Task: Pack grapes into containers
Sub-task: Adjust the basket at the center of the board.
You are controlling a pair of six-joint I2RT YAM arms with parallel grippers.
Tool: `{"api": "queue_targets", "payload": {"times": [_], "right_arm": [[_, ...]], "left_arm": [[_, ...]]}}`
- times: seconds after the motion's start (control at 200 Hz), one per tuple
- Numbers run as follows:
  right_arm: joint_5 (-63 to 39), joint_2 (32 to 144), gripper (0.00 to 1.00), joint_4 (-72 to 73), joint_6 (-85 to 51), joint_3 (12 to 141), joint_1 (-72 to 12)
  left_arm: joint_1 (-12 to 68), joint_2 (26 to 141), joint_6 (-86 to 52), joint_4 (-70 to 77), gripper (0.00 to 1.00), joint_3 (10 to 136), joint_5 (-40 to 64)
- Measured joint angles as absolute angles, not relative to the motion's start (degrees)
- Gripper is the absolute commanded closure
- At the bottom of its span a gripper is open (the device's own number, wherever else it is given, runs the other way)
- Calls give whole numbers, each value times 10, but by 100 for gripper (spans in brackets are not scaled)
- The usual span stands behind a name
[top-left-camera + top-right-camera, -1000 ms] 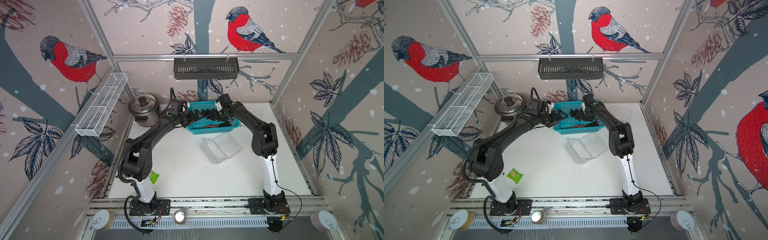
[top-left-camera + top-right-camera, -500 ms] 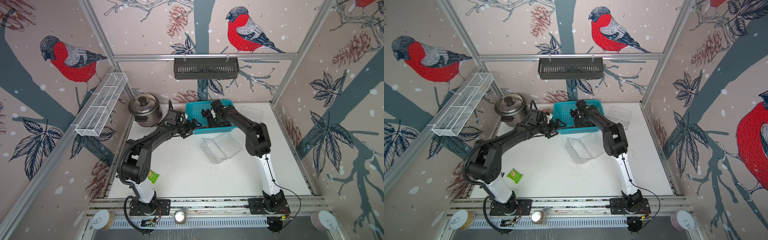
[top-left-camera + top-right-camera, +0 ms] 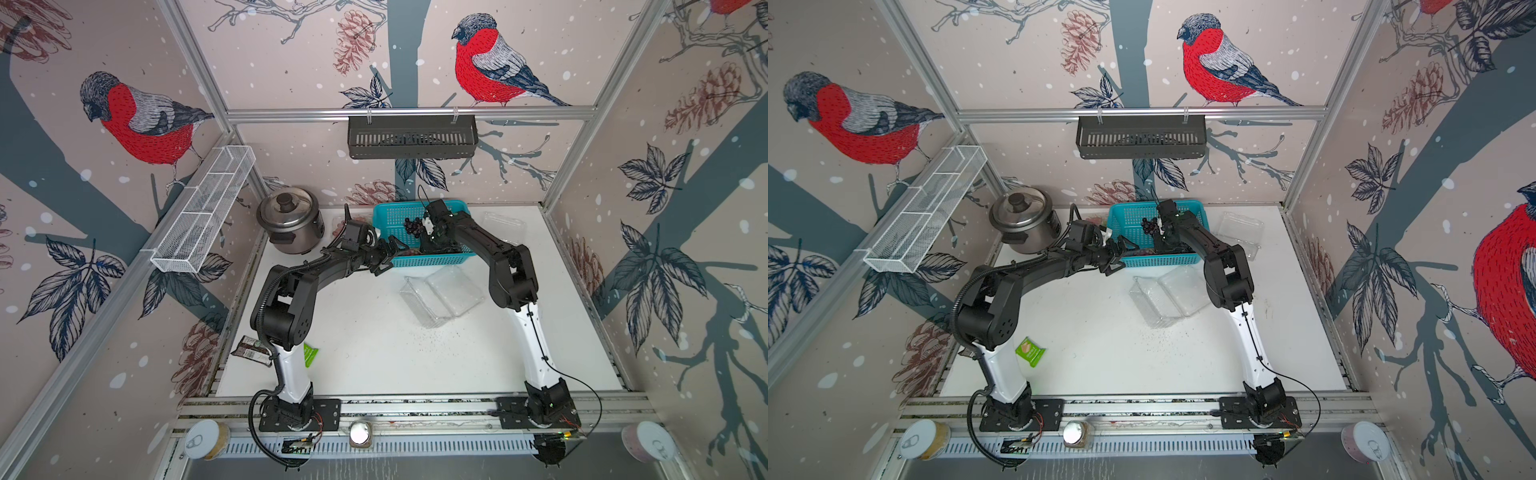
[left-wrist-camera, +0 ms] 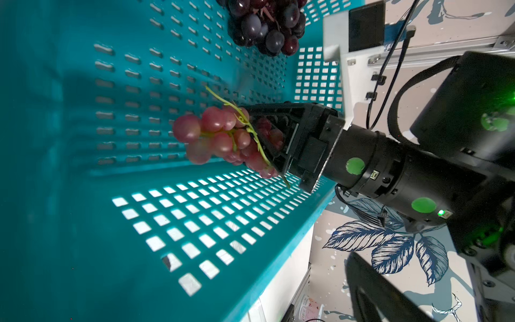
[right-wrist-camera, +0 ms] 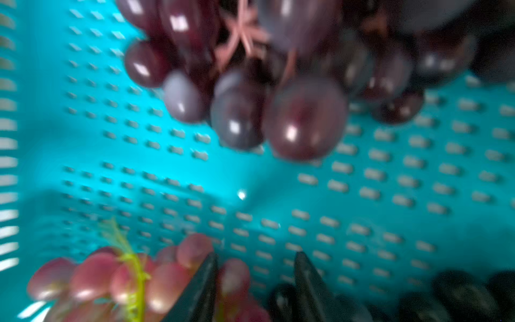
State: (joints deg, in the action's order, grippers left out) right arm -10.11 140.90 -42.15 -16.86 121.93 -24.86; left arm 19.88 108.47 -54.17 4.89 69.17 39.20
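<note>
Closing on soft, bruisable red grape bunch [image 4: 220, 136] with right end effector [image 5: 255, 259], left end effector [image 3: 390, 255] spread wide; likely safest held gently near stem.

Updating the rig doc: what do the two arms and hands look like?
Both: white lower link, black base, joints and upper links. Left arm carries a ribbed black hose; right arm a thin black cable and green round stickers. Left hand and right hand are black.

Grapes [image 3: 412, 226] in the basket [image 3: 428, 261] at the table's [image 3: 365, 353] rear; container [image 3: 438, 299] before it, cooker [image 3: 289, 222] left of it.
</note>
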Motion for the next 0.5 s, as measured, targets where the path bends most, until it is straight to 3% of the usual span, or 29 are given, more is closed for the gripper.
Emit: {"api": "queue_targets", "payload": {"times": [0.5], "right_arm": [[-261, 1369, 64, -354, -255, 1187, -206]], "left_arm": [[207, 1091, -555, 72, 3, 709, 389]]}}
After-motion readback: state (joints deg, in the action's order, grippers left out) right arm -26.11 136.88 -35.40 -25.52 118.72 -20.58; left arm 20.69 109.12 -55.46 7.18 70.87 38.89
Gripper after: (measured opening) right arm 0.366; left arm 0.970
